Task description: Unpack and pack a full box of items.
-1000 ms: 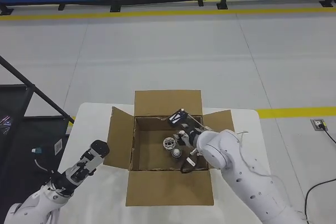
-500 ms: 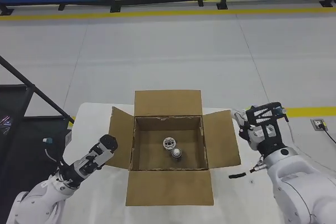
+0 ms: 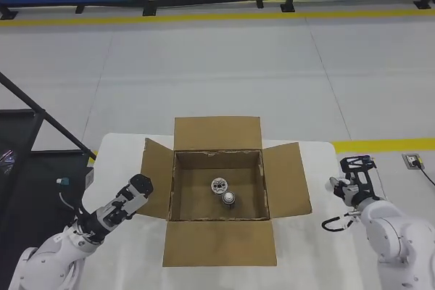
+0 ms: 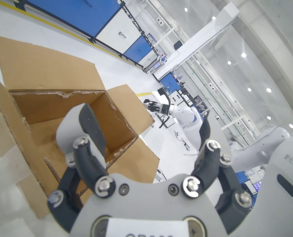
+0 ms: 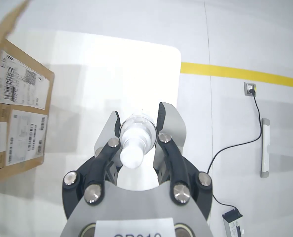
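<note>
You are looking down on a white rectangular table (image 3: 123, 156) with an open brown cardboard box (image 3: 217, 132) at its centre, all four flaps spread outward so the arms can reach in from either side.

Your right gripper (image 5: 138, 118) is closed around a small clear plastic bottle with a white cap (image 5: 136, 134). Its fingers press the bottle's body on both sides, with the cap pointing back toward the wrist. It holds the bottle over the bare right end of the table, well apart from the box. That looks like the unpacking stage, with the bottle about to be set down.

Your left gripper (image 4: 146, 122) is wide open and holds nothing. It sits just beside the box's left flap, probably waiting its turn.

The top view gives you the box floor, where a round pale ridged item (image 3: 219, 185) and a small dark capped item (image 3: 229, 199) lie close together, so unpacking seems unfinished. The right wrist view gives you the grip itself. It also shows white printed labels (image 5: 20, 87) on the box's outer flap.
</note>
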Robot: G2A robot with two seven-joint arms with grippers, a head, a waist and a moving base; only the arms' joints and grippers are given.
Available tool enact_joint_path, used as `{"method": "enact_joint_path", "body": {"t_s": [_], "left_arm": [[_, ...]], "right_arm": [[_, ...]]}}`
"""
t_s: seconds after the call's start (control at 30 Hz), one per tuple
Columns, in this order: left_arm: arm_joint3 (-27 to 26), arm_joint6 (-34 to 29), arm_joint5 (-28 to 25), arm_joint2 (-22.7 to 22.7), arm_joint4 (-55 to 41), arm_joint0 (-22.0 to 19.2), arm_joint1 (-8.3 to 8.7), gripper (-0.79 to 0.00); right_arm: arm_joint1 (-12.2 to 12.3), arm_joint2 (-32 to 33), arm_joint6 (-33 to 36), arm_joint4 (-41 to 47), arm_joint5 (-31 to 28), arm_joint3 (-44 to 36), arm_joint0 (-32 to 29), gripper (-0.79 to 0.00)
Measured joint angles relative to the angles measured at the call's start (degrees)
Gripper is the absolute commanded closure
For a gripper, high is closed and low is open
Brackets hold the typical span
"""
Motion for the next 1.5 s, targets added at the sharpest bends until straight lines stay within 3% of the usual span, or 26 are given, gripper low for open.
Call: {"method": "enact_joint_path", "body": {"t_s": [0.27,0.3,0.33,0.37,0.4,0.43,0.77,0.97,1.13,1.33,1.5], "left_arm": [[0.00,0.00,0.00,0.00,0.00,0.00,0.00,-0.785],[0.00,0.00,0.00,0.00,0.00,0.00,0.00,-0.785],[0.00,0.00,0.00,0.00,0.00,0.00,0.00,-0.785],[0.00,0.00,0.00,0.00,0.00,0.00,0.00,-0.785],[0.00,0.00,0.00,0.00,0.00,0.00,0.00,-0.785],[0.00,0.00,0.00,0.00,0.00,0.00,0.00,-0.785],[0.00,0.00,0.00,0.00,0.00,0.00,0.00,-0.785],[0.00,0.00,0.00,0.00,0.00,0.00,0.00,-0.785],[0.00,0.00,0.00,0.00,0.00,0.00,0.00,-0.785],[-0.46,2.64,0.10,-0.46,0.76,1.61,0.07,-0.785],[-0.33,4.59,-0.34,-1.64,0.08,3.66,0.25,-0.785]], "right_arm": [[0.33,-0.84,0.64,1.51,-2.31,8.61,2.97,0.000],[0.36,-1.07,0.68,1.52,-2.44,9.54,3.32,-0.049],[0.38,-1.24,0.66,1.64,-2.51,10.19,3.56,-0.305],[0.39,-1.38,0.60,1.94,-2.56,10.81,3.81,-0.453],[0.41,-1.54,0.59,2.30,-2.58,11.51,4.12,-0.748],[0.43,-1.66,0.66,2.46,-2.59,11.93,4.32,-0.785],[0.83,-1.47,0.27,3.61,-2.15,8.92,4.66,-0.785],[0.83,-0.62,-4.27,6.02,0.12,-8.71,1.95,-0.785],[0.29,-10.94,-2.04,10.19,-4.19,-22.16,1.61,-0.785],[-1.76,-30.22,7.55,12.22,-4.94,-9.25,12.22,-0.785],[-4.49,-40.85,5.84,14.91,-0.80,6.59,20.64,-0.785]]}}
